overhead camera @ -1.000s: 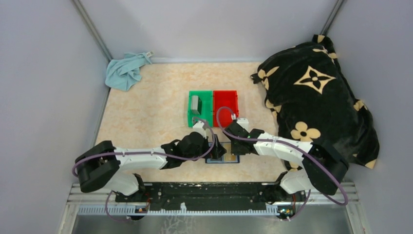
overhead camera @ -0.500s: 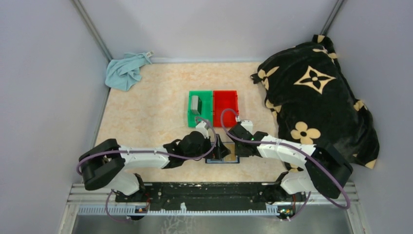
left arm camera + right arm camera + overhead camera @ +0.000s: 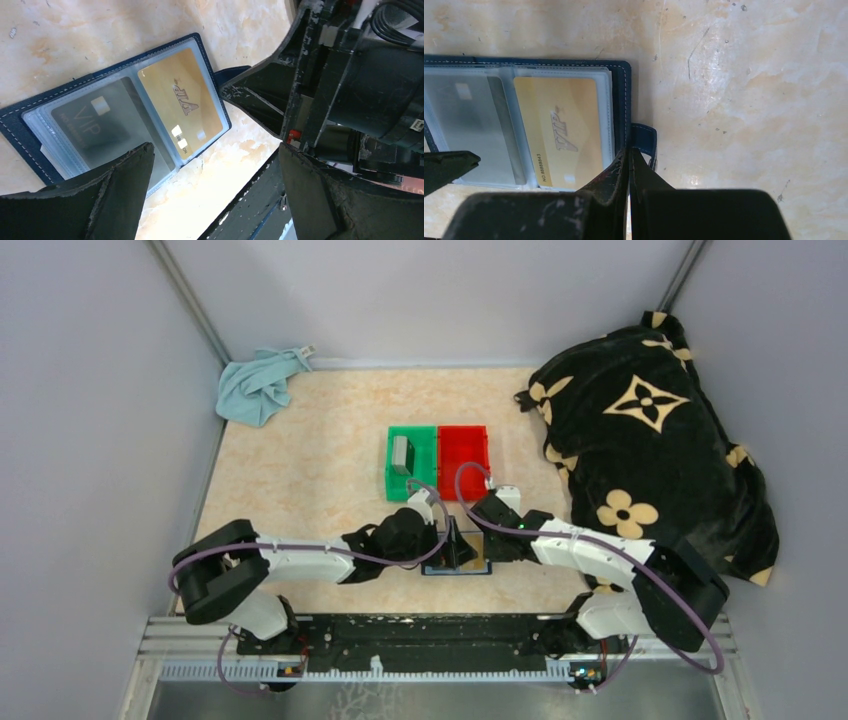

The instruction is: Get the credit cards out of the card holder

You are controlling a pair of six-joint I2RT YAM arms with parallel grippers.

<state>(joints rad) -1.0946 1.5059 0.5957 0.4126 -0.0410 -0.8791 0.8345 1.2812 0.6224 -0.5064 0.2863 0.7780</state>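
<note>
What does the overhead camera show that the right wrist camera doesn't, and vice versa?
Only the overhead view shows the green bin with a grey item inside, the red bin beside it, the blue cloth in the left corner, the black flowered blanket on the right, and both arms. Only the right wrist view shows the VIP lettering on the gold card, the grey card beside it under clear sleeves, the snap tab, and the right hand shut, its tip at the edge of the card holder. Both show the open navy card holder on the table.
</note>
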